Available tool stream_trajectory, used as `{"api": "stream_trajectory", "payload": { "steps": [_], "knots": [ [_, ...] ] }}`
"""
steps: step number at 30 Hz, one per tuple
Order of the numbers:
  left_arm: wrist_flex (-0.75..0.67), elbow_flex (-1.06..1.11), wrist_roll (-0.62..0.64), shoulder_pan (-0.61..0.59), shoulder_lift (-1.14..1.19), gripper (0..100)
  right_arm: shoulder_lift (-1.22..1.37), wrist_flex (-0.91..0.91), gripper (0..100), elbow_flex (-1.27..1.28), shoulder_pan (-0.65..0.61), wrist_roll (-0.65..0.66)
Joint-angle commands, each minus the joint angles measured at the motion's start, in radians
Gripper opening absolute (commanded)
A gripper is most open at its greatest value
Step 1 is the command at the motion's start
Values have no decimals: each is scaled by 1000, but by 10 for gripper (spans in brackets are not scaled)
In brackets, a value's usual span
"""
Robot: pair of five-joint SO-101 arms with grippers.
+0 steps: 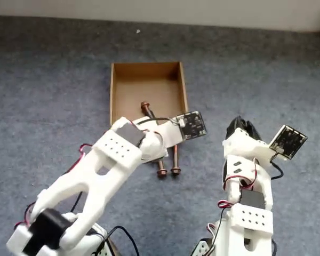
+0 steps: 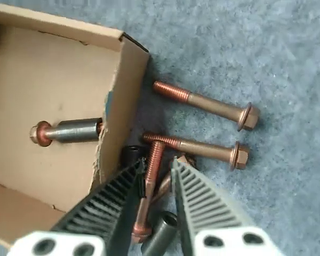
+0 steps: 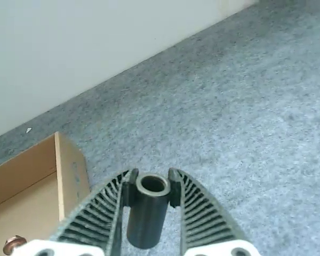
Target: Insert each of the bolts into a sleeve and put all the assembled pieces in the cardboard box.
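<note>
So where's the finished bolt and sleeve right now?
In the left wrist view, the assembled piece lies inside the box, next to its torn wall, with loose bolts just outside by the left gripper.

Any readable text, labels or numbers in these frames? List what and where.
No text can be read anywhere.
box: faint marks on the outer wall, too blurred to read.
camera boards: any print is too small to read.
bolts and sleeve: no markings visible.
</note>
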Motion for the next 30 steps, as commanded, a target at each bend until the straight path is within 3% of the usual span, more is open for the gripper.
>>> {"api": "stream_trajectory", "payload": {
  "steps": [1,13,23,30],
  "knots": [
    [3,-77,-87,7,94,136,-22,-27,5,-21,12,11],
    [-2,-145,-295,-105,243,133,-22,-27,5,-21,12,11],
    [2,-303,-292,-171,498,132,-22,-27,5,-21,10,12],
    [64,-348,-239,-147,536,40,-22,-27,5,-21,10,12]
  ]
}}
